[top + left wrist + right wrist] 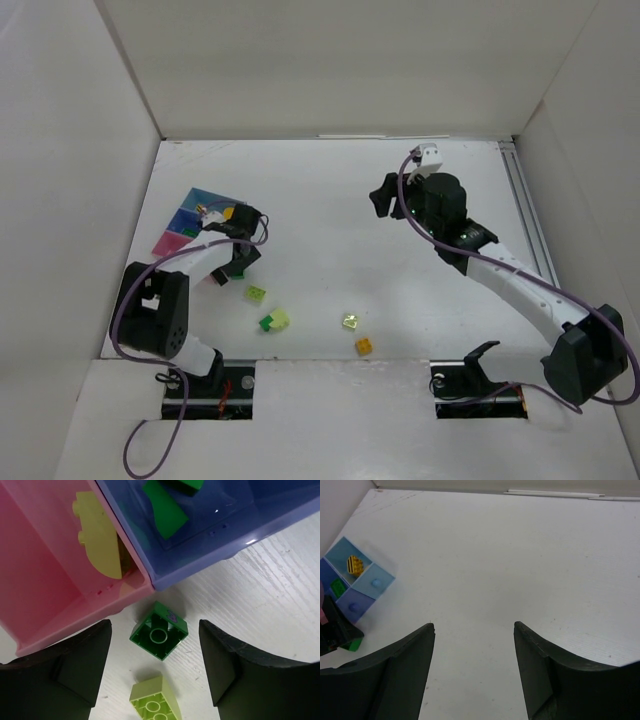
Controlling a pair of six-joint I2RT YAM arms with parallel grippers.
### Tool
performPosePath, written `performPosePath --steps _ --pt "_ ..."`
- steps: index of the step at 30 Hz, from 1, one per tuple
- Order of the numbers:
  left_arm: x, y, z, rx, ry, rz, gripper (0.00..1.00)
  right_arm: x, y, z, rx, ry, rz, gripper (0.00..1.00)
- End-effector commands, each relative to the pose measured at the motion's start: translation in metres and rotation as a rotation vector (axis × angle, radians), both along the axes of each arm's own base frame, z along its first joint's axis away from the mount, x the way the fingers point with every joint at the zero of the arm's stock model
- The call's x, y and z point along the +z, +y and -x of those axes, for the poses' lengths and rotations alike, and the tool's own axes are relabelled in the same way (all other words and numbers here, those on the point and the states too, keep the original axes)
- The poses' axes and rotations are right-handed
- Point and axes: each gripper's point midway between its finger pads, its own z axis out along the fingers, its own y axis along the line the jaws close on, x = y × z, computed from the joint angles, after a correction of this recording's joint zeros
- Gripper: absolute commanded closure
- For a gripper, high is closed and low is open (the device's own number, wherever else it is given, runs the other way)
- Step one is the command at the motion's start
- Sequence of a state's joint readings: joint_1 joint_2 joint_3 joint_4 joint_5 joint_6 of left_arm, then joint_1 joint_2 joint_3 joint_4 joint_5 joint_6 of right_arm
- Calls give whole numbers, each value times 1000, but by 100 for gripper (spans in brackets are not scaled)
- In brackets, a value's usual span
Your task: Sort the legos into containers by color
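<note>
My left gripper is open, low over the table beside the joined trays. A dark green brick lies upside down on the table between its fingers, untouched. A pale yellow-green brick lies just nearer. The pink tray holds a pale yellow brick. The darker blue tray holds a green brick. A yellow brick sits in the light blue tray. My right gripper is open and empty, high over the far middle of the table.
Loose bricks lie near the front: a pale green one, a dark green and pale pair, a yellow-green one and an orange one. White walls close in the table on three sides; a rail runs along the right edge.
</note>
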State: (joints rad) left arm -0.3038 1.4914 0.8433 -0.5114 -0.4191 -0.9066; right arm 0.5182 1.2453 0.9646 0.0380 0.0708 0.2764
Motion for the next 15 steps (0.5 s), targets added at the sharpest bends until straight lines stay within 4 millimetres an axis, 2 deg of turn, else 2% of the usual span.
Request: performPosePath --steps 1,6,10,12,15 --pt "-6 9 4 34 16 -47 33 23 -2 1 7 -69 -31 30" --pt "-9 7 3 32 9 -34 46 30 -5 3 -1 -91 -31 30" --pt "-9 4 1 21 6 -22 57 26 -7 3 -10 -84 -25 30" --pt "-9 2 4 2 18 -28 68 26 -6 4 -1 -83 -26 30" --pt "-4 -2 3 -10 -1 -22 71 25 -7 6 0 -83 -26 29"
